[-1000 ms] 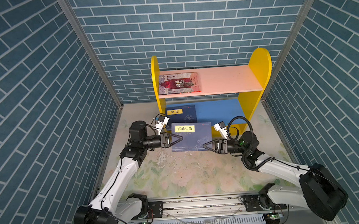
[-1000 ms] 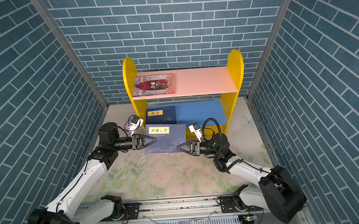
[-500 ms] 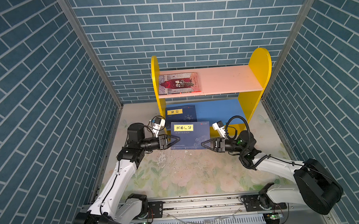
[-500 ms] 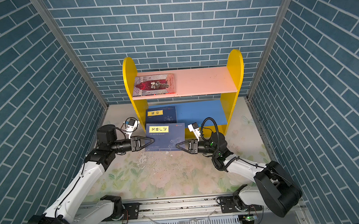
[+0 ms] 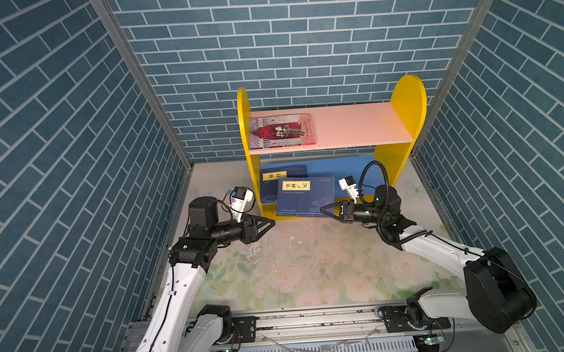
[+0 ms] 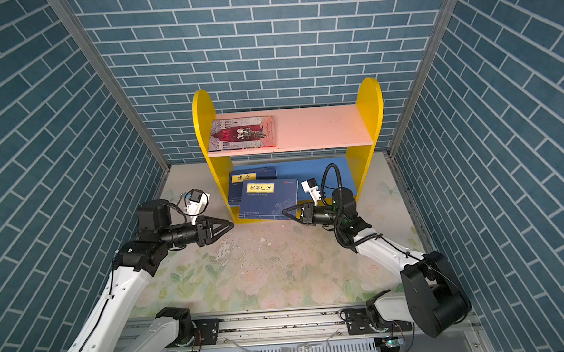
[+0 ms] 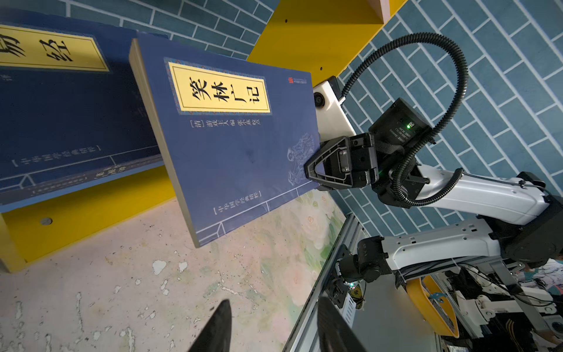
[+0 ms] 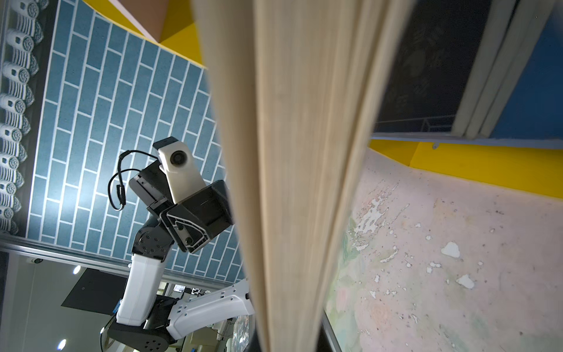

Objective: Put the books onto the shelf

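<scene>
A navy book (image 5: 305,197) (image 6: 268,197) (image 7: 231,146) with a yellow title label hangs tilted at the front of the shelf's (image 5: 404,109) (image 6: 370,104) blue lower board. My right gripper (image 5: 322,210) (image 6: 284,213) is shut on its right edge. In the right wrist view its page edge (image 8: 292,152) fills the middle. My left gripper (image 5: 272,222) (image 6: 230,225) (image 7: 274,306) stands open and empty just left of the book, apart from it. Another navy book (image 5: 282,176) (image 7: 61,106) lies on the lower board. A grey-and-dark-red book (image 5: 281,131) (image 6: 242,133) lies flat on the pink upper board.
Blue brick-pattern walls (image 5: 72,163) close in on both sides and behind the shelf. The floral mat (image 5: 296,266) has worn white patches. A metal rail (image 5: 316,319) runs along the near edge. The pink board's right part (image 5: 354,125) is bare.
My left gripper has opened, let go of the navy book and drawn back to the left. The right gripper has carried the book farther toward the lower board.
</scene>
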Controlling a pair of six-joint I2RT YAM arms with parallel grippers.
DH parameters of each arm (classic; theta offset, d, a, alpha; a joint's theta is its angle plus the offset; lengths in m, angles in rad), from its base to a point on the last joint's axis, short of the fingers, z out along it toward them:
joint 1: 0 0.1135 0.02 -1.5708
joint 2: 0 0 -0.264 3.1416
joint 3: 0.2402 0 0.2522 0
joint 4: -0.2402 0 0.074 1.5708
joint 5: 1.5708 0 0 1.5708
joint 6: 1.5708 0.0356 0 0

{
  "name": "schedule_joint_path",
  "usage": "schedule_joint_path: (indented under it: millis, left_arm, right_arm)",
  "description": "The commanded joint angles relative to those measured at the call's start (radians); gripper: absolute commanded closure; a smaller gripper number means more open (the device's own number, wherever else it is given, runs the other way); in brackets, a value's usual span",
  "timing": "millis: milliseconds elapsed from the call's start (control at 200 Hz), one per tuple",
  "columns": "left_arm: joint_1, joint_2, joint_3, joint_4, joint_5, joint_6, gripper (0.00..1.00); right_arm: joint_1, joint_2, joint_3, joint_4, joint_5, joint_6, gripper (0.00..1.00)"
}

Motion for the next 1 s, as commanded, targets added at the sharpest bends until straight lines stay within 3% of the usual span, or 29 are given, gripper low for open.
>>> schedule_joint_path:
  millis: [0, 555, 990]
  left_arm:
    - [0.008, -0.011, 0.018, -0.026, -0.013, 0.037, 0.53]
    - [0.008, 0.006, 0.027, 0.011, -0.051, 0.017, 0.56]
    - [0.007, 0.024, 0.018, 0.045, -0.031, 0.028, 0.55]
  right_arm:
    - [-0.019, 0.039, 0.07, -0.004, -0.056, -0.051, 1.0]
    - [-0.057, 0.357, 0.353, -0.026, -0.188, -0.036, 1.0]
    - [-0.058, 0.528, 0.426, 0.196, -0.236, 0.149, 1.0]
